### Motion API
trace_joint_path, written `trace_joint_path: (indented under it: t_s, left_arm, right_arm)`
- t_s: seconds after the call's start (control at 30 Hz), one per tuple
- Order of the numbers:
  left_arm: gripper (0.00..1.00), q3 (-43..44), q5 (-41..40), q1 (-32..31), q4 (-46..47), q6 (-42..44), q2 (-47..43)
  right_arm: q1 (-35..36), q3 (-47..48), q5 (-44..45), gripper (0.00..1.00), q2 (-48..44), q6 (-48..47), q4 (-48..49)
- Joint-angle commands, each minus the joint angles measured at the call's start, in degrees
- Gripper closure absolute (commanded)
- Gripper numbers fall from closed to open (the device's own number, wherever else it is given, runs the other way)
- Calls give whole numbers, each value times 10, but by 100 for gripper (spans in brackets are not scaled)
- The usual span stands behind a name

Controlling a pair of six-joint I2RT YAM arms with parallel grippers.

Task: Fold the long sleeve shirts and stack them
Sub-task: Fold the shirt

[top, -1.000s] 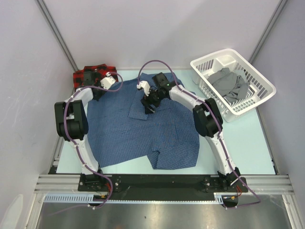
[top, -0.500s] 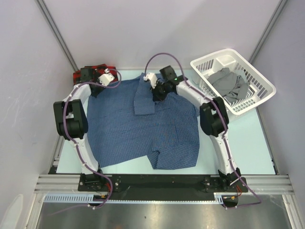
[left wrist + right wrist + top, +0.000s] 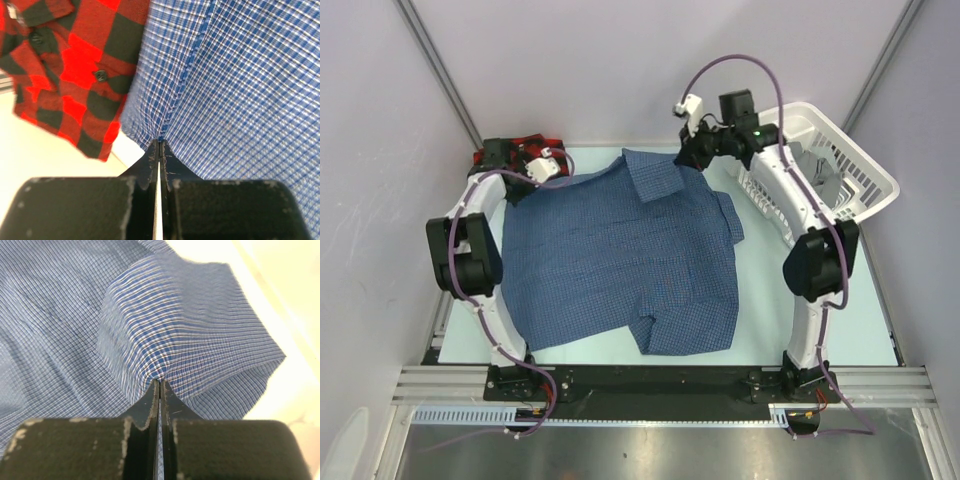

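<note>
The dark blue check shirt [image 3: 620, 260] lies spread across the table, one flap lifted toward the back. My right gripper [image 3: 688, 160] is raised at the far middle, shut on that lifted flap; in the right wrist view the cloth [image 3: 175, 330] bunches at the gripper [image 3: 159, 382]. My left gripper [image 3: 523, 188] sits at the far left, shut on the shirt's back-left edge [image 3: 240, 75], with its tips [image 3: 159, 142] pinching the hem. The red-and-black plaid shirt [image 3: 485, 157] lies bunched in the far left corner, partly behind the left wrist and right beside the pinched edge [image 3: 75, 65].
A white slatted basket [image 3: 868, 152] stands at the far right with a grey garment [image 3: 820, 180] in it, and the right arm reaches up beside it. Walls enclose the table on three sides. Bare pale table shows right of the shirt.
The right gripper shut on the shirt's folded-in flap at mid-table and carried it up and back to the right, opening it out. The left gripper barely moved.
</note>
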Motion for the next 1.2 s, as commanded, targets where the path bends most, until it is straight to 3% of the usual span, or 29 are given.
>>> trace_joint_path:
  t_s: [0.0,0.7,0.97,1.17]
  left_arm:
    - [100,-26,20,5,-19,39,-77]
    - [100,-151,49,9,-100,73,-211]
    - [100,-200,75,13,-156,94,-227]
    - [98,-249,68,13,-161,96,-218]
  right_arm:
    - [-36,-4,-45,100,-81,32,-10]
    - [-74,-171,-74,100,-320,-26,-185]
    - [-75,-294,-80,100,-400,-64,-269]
    - [-72,-382,-53,100,-421,-94,-261]
